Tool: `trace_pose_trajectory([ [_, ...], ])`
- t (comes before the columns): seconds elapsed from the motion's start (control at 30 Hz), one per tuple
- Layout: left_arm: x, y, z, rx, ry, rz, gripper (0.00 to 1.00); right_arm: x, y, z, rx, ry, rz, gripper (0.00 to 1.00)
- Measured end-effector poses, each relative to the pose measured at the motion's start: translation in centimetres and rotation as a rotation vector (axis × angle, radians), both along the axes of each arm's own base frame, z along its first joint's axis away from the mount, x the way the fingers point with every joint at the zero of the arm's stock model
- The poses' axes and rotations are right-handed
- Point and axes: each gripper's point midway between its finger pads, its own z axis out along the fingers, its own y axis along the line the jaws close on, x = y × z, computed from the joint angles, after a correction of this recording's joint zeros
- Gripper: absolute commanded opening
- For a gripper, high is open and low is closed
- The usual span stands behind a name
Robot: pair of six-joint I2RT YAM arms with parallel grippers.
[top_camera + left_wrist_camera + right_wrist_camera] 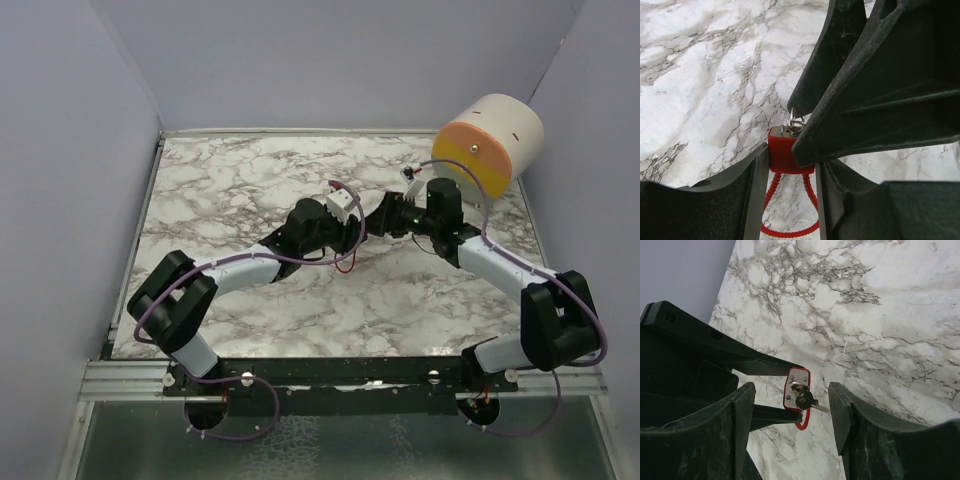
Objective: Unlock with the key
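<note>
Red padlock [790, 150] is clamped in left gripper [791, 167]; key [807, 400] is seated in its keyhole. Right gripper [791, 399] is spread wide, one finger each side of key.

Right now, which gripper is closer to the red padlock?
Left. The left gripper is clamped on the red padlock. The right gripper is open, with its fingers on either side of the key in the lock and not closed on it.

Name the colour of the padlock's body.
Red; the padlock shows it best in the left wrist view.
</note>
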Motion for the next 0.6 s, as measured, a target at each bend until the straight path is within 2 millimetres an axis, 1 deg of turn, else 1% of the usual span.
trace_pose_trajectory([
  [0.27, 0.2, 0.1, -0.6, 0.061, -0.023, -0.019, 0.00, -0.2, 0.2, -0.7, -0.014, 0.036, 0.020, 0.40],
  [0.5, -0.1, 0.4, -1.3, 0.143, -0.104, -0.092, 0.00, -0.8, 0.1, -2.0, -0.035, 0.086, 0.039, 0.40],
  [0.6, -0.3, 0.4, -1.5, 0.173, -0.141, -0.135, 0.00, -1.1, 0.1, -2.3, -0.043, 0.093, 0.052, 0.40],
])
